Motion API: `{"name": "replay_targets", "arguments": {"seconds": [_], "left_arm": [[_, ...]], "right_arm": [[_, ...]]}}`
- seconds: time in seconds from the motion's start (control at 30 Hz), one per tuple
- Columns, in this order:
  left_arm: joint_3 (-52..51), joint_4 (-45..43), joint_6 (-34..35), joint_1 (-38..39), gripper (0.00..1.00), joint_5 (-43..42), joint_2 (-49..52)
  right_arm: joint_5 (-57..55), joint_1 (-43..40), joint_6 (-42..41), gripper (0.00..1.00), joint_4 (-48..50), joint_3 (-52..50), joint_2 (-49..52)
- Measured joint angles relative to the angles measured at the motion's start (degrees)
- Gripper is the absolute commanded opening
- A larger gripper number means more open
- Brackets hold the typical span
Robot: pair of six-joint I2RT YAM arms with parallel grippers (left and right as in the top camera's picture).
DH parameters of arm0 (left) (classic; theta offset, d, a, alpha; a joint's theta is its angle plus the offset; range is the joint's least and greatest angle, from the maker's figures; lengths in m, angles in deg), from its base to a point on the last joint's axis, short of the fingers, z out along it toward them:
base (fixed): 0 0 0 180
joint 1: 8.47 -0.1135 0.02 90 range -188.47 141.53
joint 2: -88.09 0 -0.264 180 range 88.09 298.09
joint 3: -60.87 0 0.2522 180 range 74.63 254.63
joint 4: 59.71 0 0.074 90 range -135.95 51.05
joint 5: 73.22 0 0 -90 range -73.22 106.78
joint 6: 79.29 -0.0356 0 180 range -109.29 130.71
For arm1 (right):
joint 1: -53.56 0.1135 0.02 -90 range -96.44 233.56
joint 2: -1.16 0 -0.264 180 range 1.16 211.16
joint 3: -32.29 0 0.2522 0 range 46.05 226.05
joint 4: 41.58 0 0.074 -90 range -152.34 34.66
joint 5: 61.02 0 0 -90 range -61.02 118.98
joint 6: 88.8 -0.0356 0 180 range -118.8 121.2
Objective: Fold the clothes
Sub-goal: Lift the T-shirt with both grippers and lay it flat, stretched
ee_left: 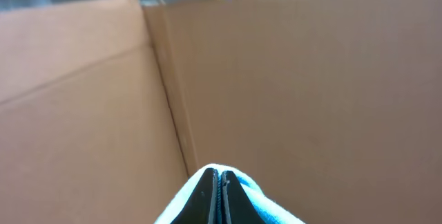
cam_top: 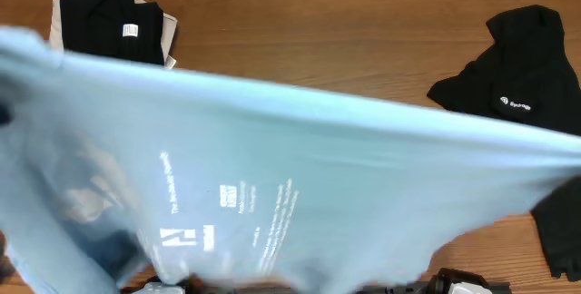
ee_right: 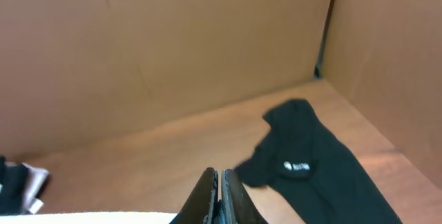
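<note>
Shirt (cam_top: 300, 140) up, both jaws clamped on it.
Hold it taut between the jaws; lower evenly onto the bench (cam_top: 318, 40).

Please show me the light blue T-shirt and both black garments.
light blue T-shirt (cam_top: 363, 167): overhead view, plain cloth right of the lettering.
black garment with white logo (cam_top: 526, 58): overhead view, above its logo.
folded black garment (cam_top: 100, 17): overhead view, its middle.

Light blue T-shirt (cam_top: 272, 158) stretched aloft, lettering showing
</note>
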Motion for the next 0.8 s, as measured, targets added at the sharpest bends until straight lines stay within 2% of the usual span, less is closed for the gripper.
{"name": "replay_targets", "arguments": {"seconds": [0.17,0.4,0.57,0.8], "left_arm": [[-5.03,-0.92,-0.04,0.0,0.04,-1.75,7.26],[-6.84,-1.92,-0.2,0.0,0.04,-8.09,24.55],[-6.95,-5.7,-1.25,0.0,0.04,-12.74,36.28],[-6.95,-15.5,-1.73,0.0,0.04,-17.9,51.12]], "right_arm": [[-0.5,0.0,1.05,0.04,0.63,-4.96,6.12],[-0.87,0.0,2.54,0.04,4.92,-12.79,20.02],[-0.72,0.02,3.85,0.04,14.05,-17.55,31.71],[-0.63,-0.02,4.68,0.04,30.14,-18.27,49.2]]}}
